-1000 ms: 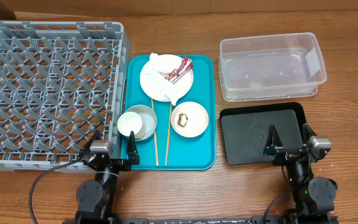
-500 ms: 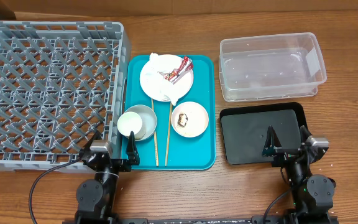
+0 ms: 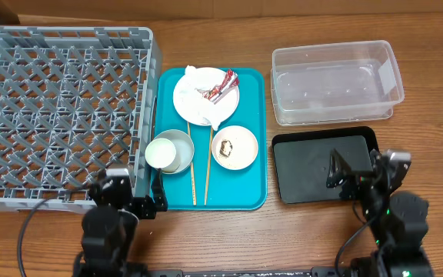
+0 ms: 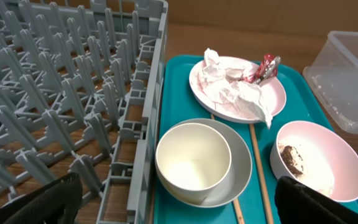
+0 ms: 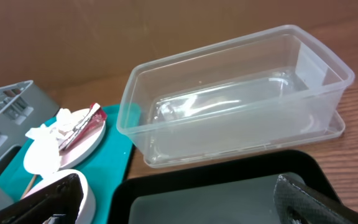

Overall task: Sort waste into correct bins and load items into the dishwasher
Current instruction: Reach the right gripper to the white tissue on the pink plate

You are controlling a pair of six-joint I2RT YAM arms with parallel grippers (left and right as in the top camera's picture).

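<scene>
On the teal tray, a white plate (image 3: 206, 96) holds crumpled napkins (image 4: 238, 93) and a red-and-white wrapper (image 3: 224, 85). A small white cup (image 4: 191, 155) sits in the grey bowl (image 3: 177, 158). A white bowl (image 3: 234, 147) holds a brown lump (image 4: 291, 158). Two chopsticks (image 3: 193, 173) lie between the bowls. My left gripper (image 3: 133, 194) is open and empty at the tray's near-left corner, beside the grey dish rack (image 3: 60, 115). My right gripper (image 3: 358, 175) is open and empty over the near edge of the black tray (image 3: 314, 165). The clear tub (image 3: 337, 83) lies behind it.
The teal serving tray (image 3: 244, 196) lies between the rack and the two bins. The rack's wall (image 4: 148, 124) stands close to my left gripper. The wooden table's front edge is just behind both arms.
Both arms have risen from their low rest pose and look larger in the overhead view. The left gripper has shifted slightly toward the table's front edge. Nothing on the tray has moved.
</scene>
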